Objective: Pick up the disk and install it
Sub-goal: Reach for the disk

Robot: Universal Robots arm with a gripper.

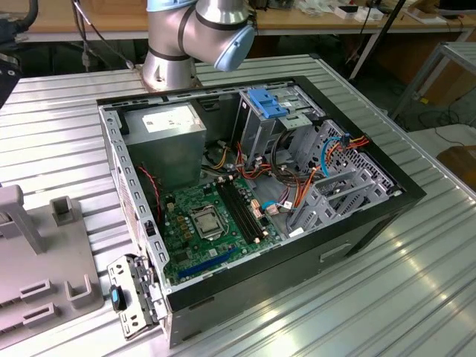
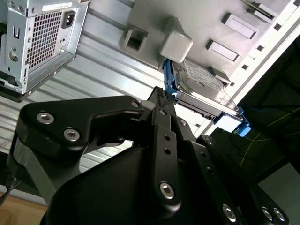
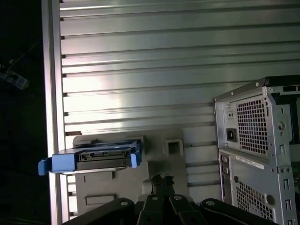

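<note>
The disk (image 3: 104,158) is a flat grey-metal drive in a bright blue carrier rail. It rests on a grey plastic fixture (image 3: 164,159) near the edge of the ribbed metal table. In the second wrist view the disk (image 2: 201,86) lies just beyond the black fingertips, with its blue rail end sticking out past the fixture. My gripper (image 3: 161,179) hangs a short way off the disk, beside it and apart from it. Its black fingers (image 2: 161,112) meet at the tips with nothing between them.
The open computer case (image 1: 260,186) lies on its side on the table, with the power supply (image 1: 163,141) and a drive cage topped by a blue bracket (image 1: 268,100) inside. Its perforated rear panel (image 3: 258,145) stands near the fixture. The fixture (image 1: 44,275) sits at the exterior view's left.
</note>
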